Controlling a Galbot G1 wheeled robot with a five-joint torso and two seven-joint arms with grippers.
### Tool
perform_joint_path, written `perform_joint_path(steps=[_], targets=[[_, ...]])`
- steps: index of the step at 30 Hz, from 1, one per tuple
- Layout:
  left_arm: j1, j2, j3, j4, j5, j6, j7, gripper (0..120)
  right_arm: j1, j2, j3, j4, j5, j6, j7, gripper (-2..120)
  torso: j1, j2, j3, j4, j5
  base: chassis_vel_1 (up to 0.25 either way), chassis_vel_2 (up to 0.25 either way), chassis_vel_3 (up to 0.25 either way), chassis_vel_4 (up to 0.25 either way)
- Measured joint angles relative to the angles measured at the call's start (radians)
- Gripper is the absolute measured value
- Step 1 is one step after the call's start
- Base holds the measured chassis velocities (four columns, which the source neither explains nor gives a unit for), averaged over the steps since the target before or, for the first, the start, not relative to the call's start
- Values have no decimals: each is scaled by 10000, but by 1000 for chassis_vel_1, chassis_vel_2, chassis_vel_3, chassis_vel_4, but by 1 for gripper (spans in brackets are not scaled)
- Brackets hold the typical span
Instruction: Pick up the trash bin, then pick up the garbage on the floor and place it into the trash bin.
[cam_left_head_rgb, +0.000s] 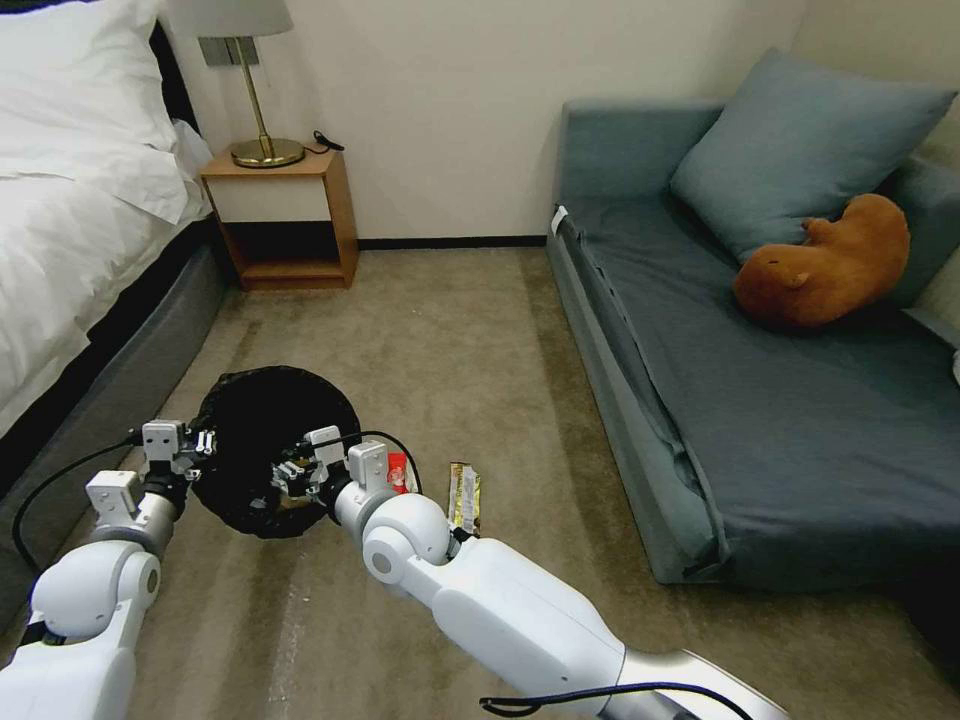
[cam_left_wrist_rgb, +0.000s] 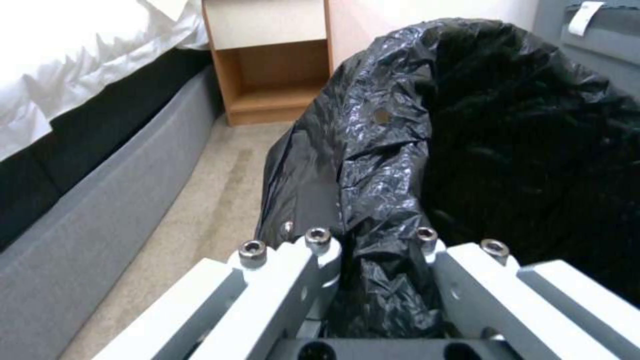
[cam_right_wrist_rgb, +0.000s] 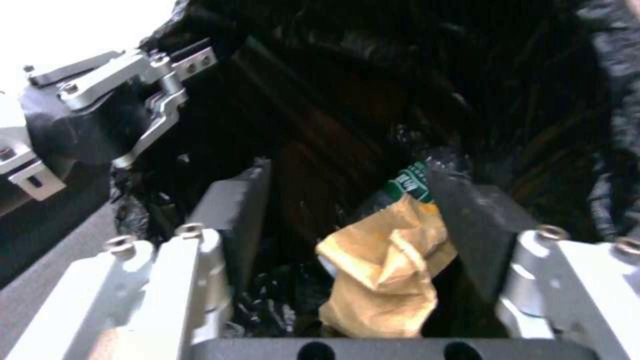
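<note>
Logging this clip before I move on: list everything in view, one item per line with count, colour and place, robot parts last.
trash bin: 1, black-bagged, held above the carpet by its rim
brown paper wrapper: 1, tan, inside the bin between the right gripper's fingers
green-label bottle: 1, partly hidden inside the bin behind the wrapper
red-and-white packet: 1, on the carpet, partly behind the right arm
gold-brown bar wrapper: 1, on the carpet beside the packet
bed: 1, white, left
nightstand: 1, wood, against the wall
lamp: 1, brass, on the nightstand
sofa: 1, blue-grey, right
cushion: 1, blue-grey, on the sofa
plush animal: 1, brown, on the sofa
left gripper: shut on the bin's rim
right gripper: open, inside the bin
</note>
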Motion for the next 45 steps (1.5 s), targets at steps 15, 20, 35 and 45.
perform_joint_path(steps=[15, 20, 35, 45], targets=[[-37, 535, -553, 638, -461, -109, 39, 4, -220, 119, 1091, -1280, -1598, 187, 325, 100, 0, 0, 0, 0, -1, 0, 0, 0, 0], [-188, 748, -681, 1144, -563, -157, 31, 4, -229, 155, 1488, -1823, -2039, 268, 344, 100, 0, 0, 0, 1, -1, 0, 0, 0, 0], [-312, 1279, -1149, 2281, -851, -510, 47, 4, -454, -57, 2162, -2861, -2678, 618, 135, 100, 0, 0, 0, 1, -1, 0, 0, 0, 0], [-290, 1165, -1329, 1969, -1001, -494, 23, 4, -767, -203, 2638, -3552, -3039, 789, 76, 100, 0, 0, 0, -2, 0, 0, 0, 0, 0]])
